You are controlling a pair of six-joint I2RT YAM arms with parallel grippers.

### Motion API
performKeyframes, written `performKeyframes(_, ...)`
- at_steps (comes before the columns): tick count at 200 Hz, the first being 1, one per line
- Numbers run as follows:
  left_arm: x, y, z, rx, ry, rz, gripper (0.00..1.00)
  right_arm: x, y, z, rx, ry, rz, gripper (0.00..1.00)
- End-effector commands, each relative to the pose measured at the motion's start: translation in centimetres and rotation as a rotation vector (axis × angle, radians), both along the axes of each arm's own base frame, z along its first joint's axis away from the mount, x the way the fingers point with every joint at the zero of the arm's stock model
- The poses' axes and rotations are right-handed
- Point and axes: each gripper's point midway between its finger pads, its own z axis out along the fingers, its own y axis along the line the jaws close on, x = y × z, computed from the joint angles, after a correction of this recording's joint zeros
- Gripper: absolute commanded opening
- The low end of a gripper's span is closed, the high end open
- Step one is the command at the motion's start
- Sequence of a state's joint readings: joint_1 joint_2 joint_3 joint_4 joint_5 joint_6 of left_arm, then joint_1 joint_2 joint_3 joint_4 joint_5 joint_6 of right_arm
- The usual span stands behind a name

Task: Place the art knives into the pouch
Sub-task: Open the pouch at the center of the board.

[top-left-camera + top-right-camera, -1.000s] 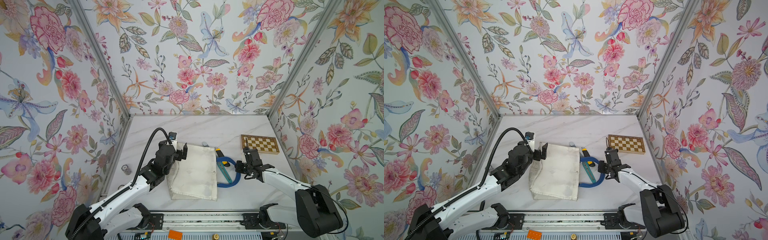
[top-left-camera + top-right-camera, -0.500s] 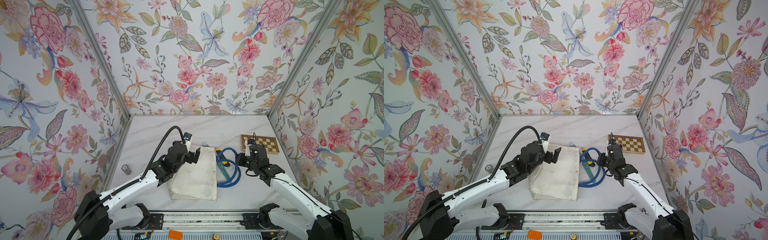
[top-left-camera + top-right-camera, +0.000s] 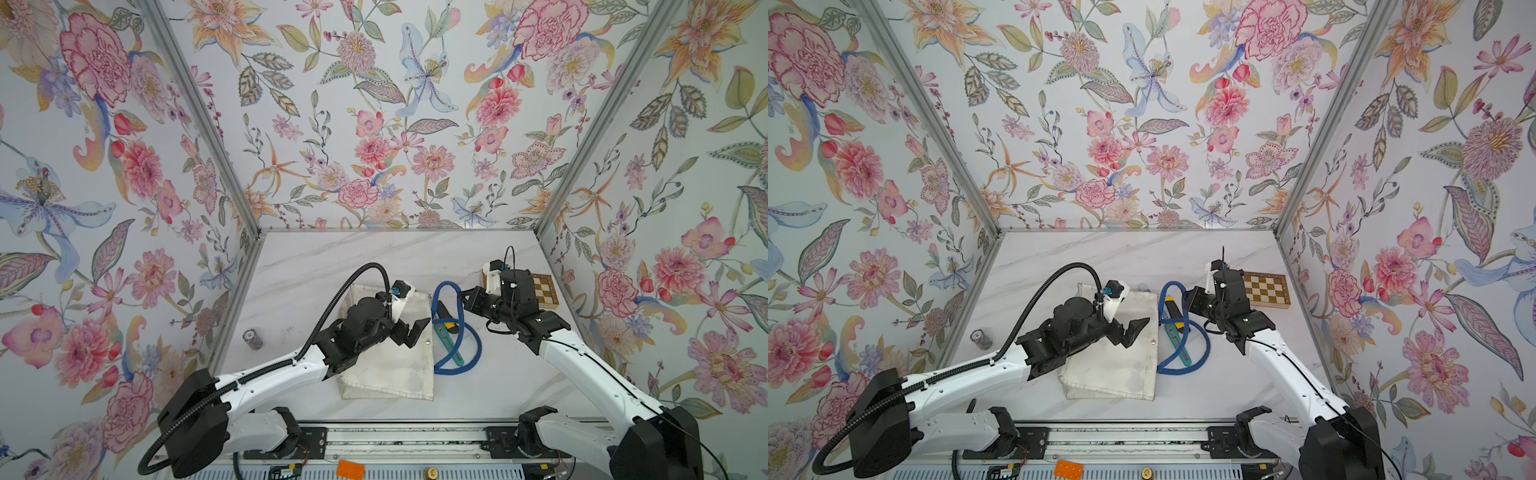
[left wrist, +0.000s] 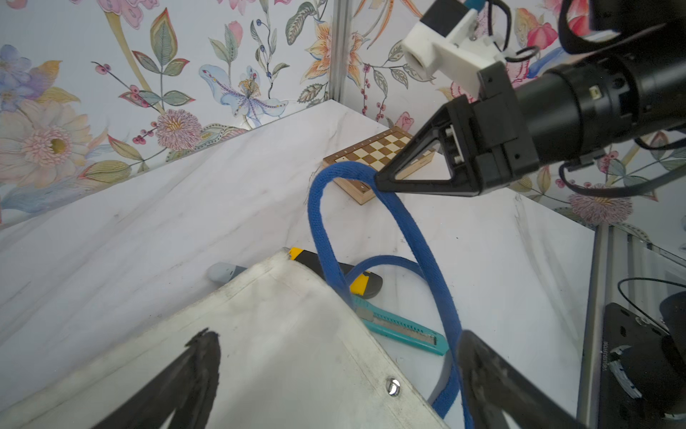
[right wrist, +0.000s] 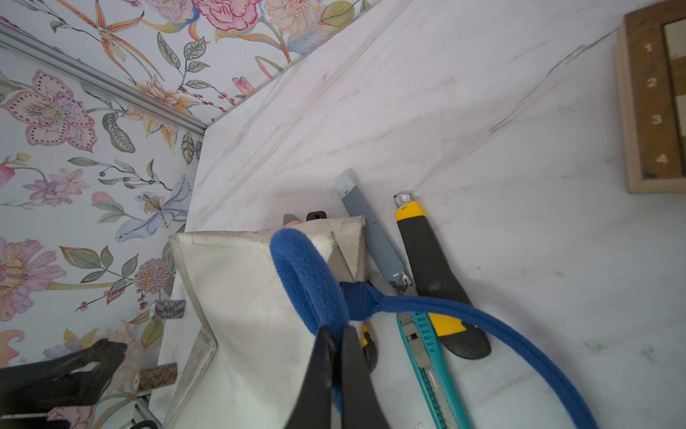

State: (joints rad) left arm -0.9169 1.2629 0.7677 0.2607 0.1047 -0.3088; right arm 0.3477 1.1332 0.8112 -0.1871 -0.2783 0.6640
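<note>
The art knife [image 5: 371, 230], most likely the slim grey one going by its shape, was not in the pouch [image 3: 386, 365] yet. It lay flat on the table [image 3: 374, 257], right against the pouch's mouth corner, with only its tip poking out past the canvas in the left wrist view. Just beside it sat a yellow-black cutter [image 5: 434, 275] and a teal cutter [image 5: 427, 356], both running under the blue handle [image 5: 308, 275], so nothing had been bagged at all. The right claw [image 3: 464, 294] was pinched tight on one loop of that handle and held it up off the table, and the other loop lay slack on the marble. The mouth itself didn't look properly open: the canvas was mostly flat, with just the near corner peaked up a bit in the right wrist view. The left claw [image 3: 415, 332] was spread wide and empty, hanging over the pouch near the snap [image 4: 392, 386] without touching any knife. So this read as the prep stage. The bag had been grabbed, but someone had to open the mouth, pick up the grey knife and slide it in. Off to the side were a chessboard [image 3: 544, 291] and a small roll [image 3: 252, 338], neither one involved.
</note>
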Motion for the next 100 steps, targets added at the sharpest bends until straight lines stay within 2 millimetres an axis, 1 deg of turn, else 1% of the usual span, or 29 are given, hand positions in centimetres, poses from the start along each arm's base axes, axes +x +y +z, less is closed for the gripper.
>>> performKeyframes(1, -1.3, -2.5, 0.4, -0.087, 0.013, -0.125, 0.99, 0.8, 1.7, 2.7, 0.093, -0.03, 0.038, 0.0)
performKeyframes(16, -1.4, -3.5, 0.0, -0.093, 0.02, -0.151, 0.97, 1.0, 2.3, 3.2, 0.124, -0.028, 0.055, 0.0)
performKeyframes(20, -1.4, -3.8, -0.2, -0.094, 0.02, -0.156, 0.94, 1.1, 2.5, 3.4, 0.135, -0.033, 0.061, 0.0)
performKeyframes(35, -1.4, -4.5, -0.6, -0.099, 0.028, -0.172, 0.79, 1.2, 3.2, 4.2, 0.17, -0.041, 0.088, 0.0)
performKeyframes(43, -1.3, -4.9, -0.9, -0.104, 0.037, -0.18, 0.76, 1.3, 3.5, 4.6, 0.187, -0.046, 0.1, 0.0)
performKeyframes(59, -1.3, -5.6, -1.3, -0.118, 0.054, -0.196, 0.75, 1.4, 3.8, 5.2, 0.213, -0.057, 0.113, 0.0)
performKeyframes(81, -0.9, -6.7, -1.6, -0.139, 0.068, -0.203, 0.69, 1.5, 4.3, 5.9, 0.252, -0.066, 0.128, 0.0)
performKeyframes(100, -0.4, -7.5, -1.8, -0.147, 0.074, -0.193, 0.69, 1.6, 4.6, 6.3, 0.276, -0.071, 0.135, 0.0)
